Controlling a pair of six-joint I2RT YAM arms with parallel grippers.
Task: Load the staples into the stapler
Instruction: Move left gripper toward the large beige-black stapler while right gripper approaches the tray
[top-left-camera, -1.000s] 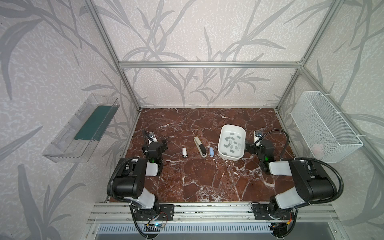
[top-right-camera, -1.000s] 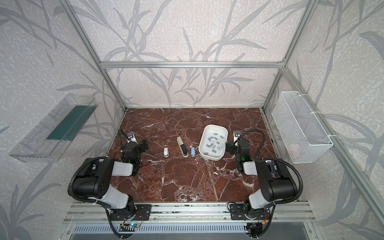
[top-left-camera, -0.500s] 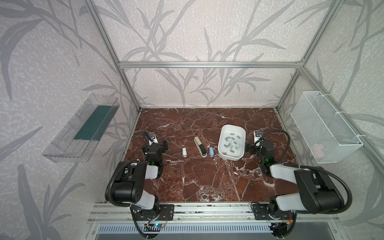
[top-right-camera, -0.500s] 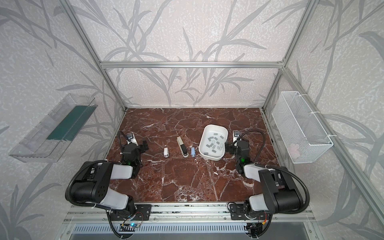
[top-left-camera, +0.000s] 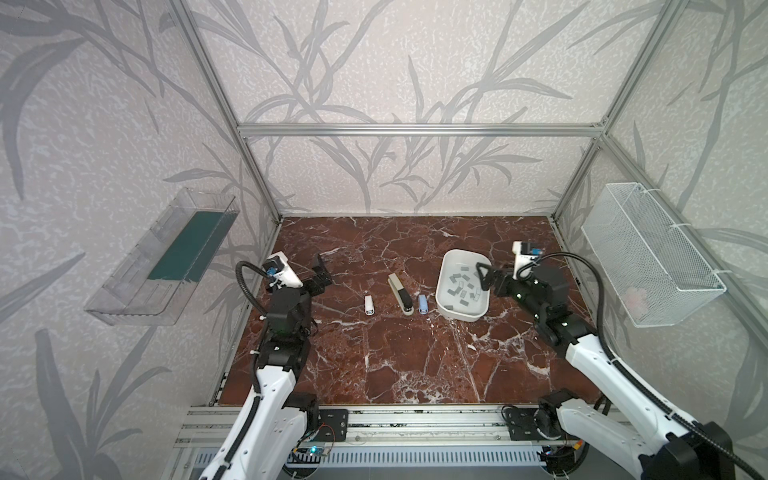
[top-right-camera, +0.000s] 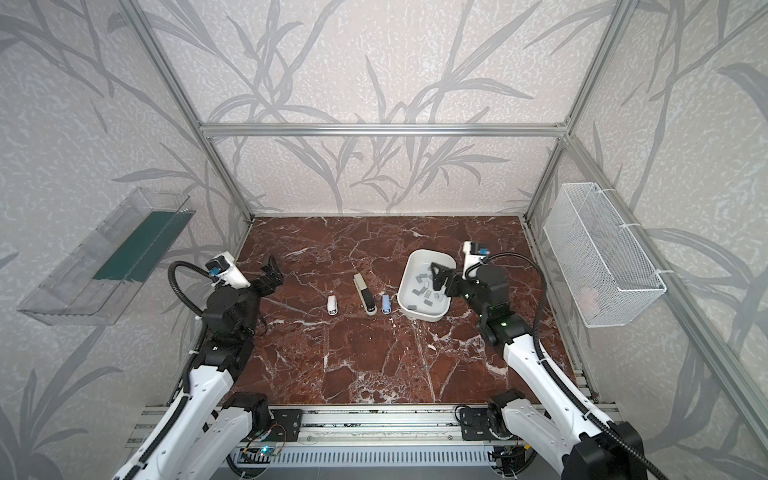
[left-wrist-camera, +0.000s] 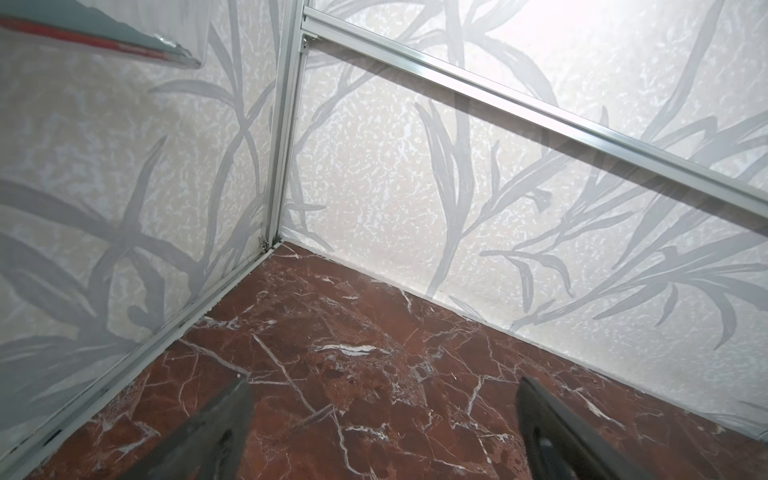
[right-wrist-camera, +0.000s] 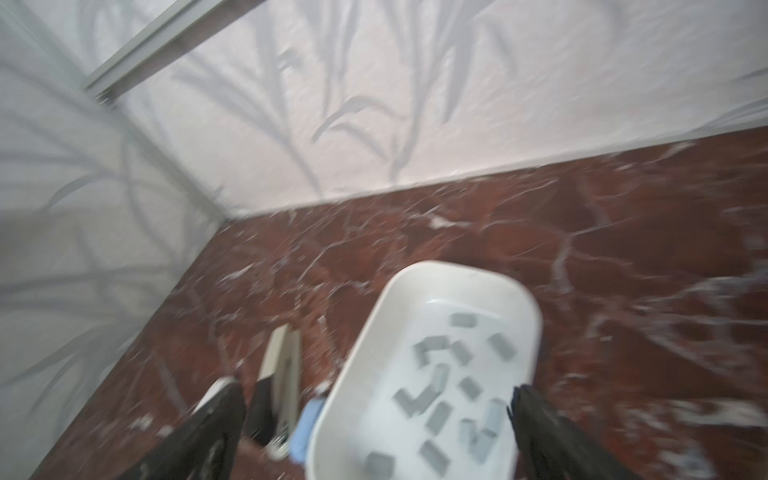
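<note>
Right gripper (top-left-camera: 483, 276): jaws wide, empty, over white rounded plastic tray (top-left-camera: 460, 317)
Left gripper (top-left-camera: 321, 272): jaws wide, empty, near left wall
Grey metal staple strips (top-left-camera: 461, 286): loose inside tray
Long beige-and-black stapler (top-left-camera: 401, 293): left of tray

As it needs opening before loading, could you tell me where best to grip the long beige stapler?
Probably pinch the long beige stapler across its narrow sides at the far half, from above: it lies flat, and the blue stapler crowds its near end.
</note>
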